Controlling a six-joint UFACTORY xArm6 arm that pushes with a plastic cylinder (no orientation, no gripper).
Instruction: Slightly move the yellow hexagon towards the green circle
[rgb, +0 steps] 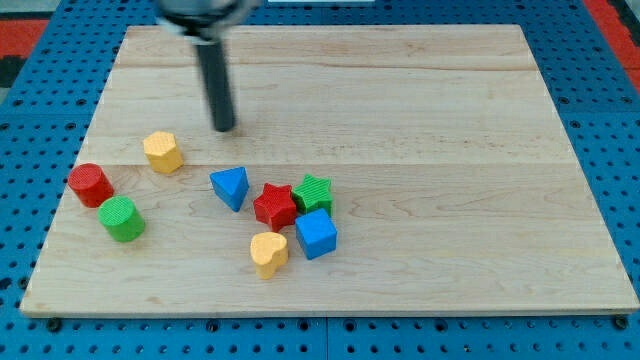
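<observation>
Camera view: pale wooden counter (420, 120). My tip (225, 128), a gripperless dark rod's end, stands near the yellow hexagonal block (162, 152), at its 2 o'clock, apart from it. Green round block (122, 219) lies at the hexagon's 7 o'clock, red round block (90, 185) beside it near the counter's 9 o'clock edge; bare wood separates hexagon and green block.

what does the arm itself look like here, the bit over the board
Only its end shows: a straight, smooth, dark grey to black rod, round in section, with a faint sheen down one side. It hangs from a wider, blurred black mount cut off by the view's top edge. My tip is blunt and plain. No cables, markings or labels are visible.
</observation>
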